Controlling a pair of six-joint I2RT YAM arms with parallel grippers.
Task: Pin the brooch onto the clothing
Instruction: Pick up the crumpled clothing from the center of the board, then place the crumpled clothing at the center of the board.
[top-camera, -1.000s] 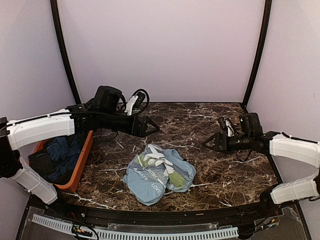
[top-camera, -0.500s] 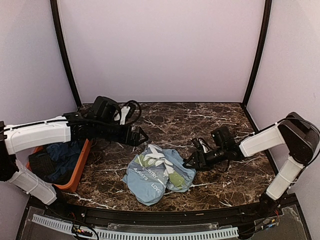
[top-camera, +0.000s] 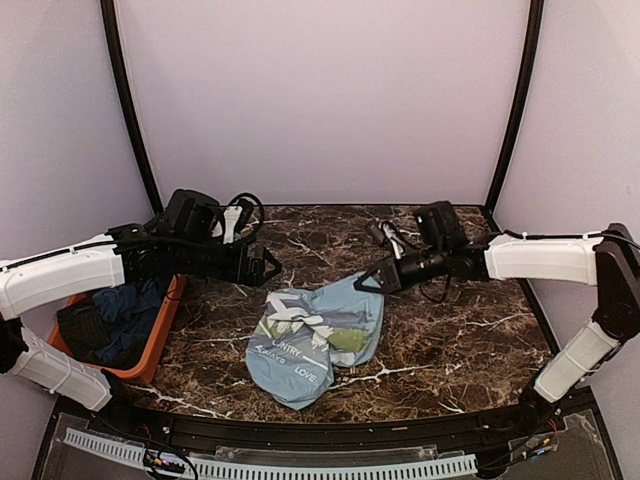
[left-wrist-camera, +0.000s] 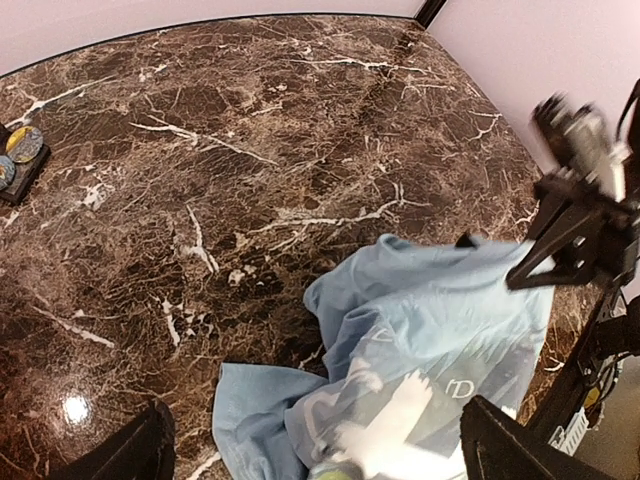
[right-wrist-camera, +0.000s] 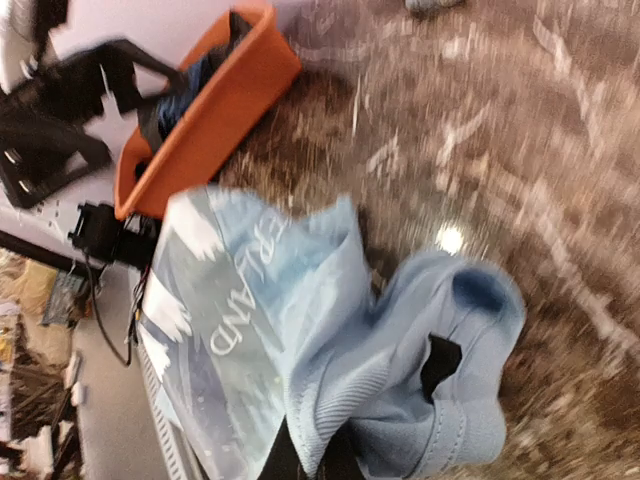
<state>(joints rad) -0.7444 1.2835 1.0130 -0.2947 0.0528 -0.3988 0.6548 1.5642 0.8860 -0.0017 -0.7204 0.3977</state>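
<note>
T-shirt: the light blue T-shirt (top-camera: 305, 345) is lying crumpled on the marble table (top-camera: 450, 340), its printed chest folding in on itself.
Right gripper: the right gripper (top-camera: 363, 284) is clenching the T-shirt's far-right edge and holding that corner raised off the marble.
Left gripper: the left gripper (top-camera: 270, 266) is hovering released just beyond the T-shirt's far-left edge, touching nothing.
Brooch: a tiny round disc (left-wrist-camera: 24, 143), probably the brooch, is resting on a black case (left-wrist-camera: 18, 170), well apart from the T-shirt, off its far-left side.
Risk: with only one edge pinched, the T-shirt is likely to bunch or drag instead of spreading, leaving no flat patch for pinning. So thin a pinch is also risking a slip.
</note>
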